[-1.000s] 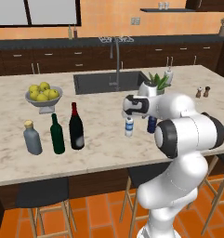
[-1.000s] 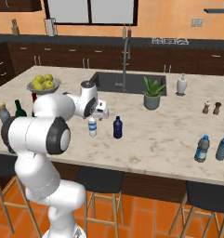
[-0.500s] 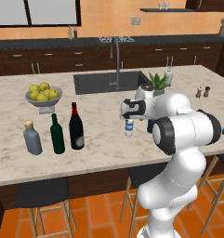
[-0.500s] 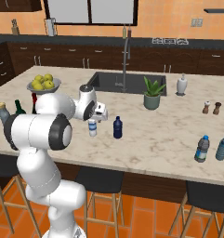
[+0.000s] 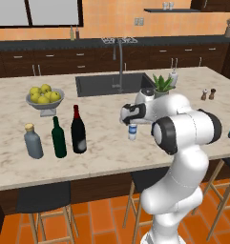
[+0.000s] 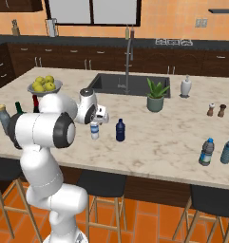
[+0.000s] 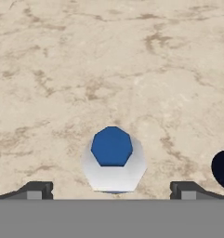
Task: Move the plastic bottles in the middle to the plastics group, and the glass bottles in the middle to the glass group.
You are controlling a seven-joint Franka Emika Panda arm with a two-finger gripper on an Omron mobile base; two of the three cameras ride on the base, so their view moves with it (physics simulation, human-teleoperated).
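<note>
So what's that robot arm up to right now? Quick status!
Claw open, poised above the small water bottle. Bottle upright on the counter, not gripped. Dark blue bottle close beside it, not blocking.

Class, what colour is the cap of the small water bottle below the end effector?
Blue. The cap shows best in the hand view, seen from straight above.

Over the last second the claw [image 7: 111,194] has crept slightly closer over the small water bottle [image 5: 132,131]. In the hand view the bottle's blue cap [image 7: 112,146] sits between the two spread tips, which touch nothing. The elbow of the arm [image 5: 185,129] has shifted slightly with it.
</note>
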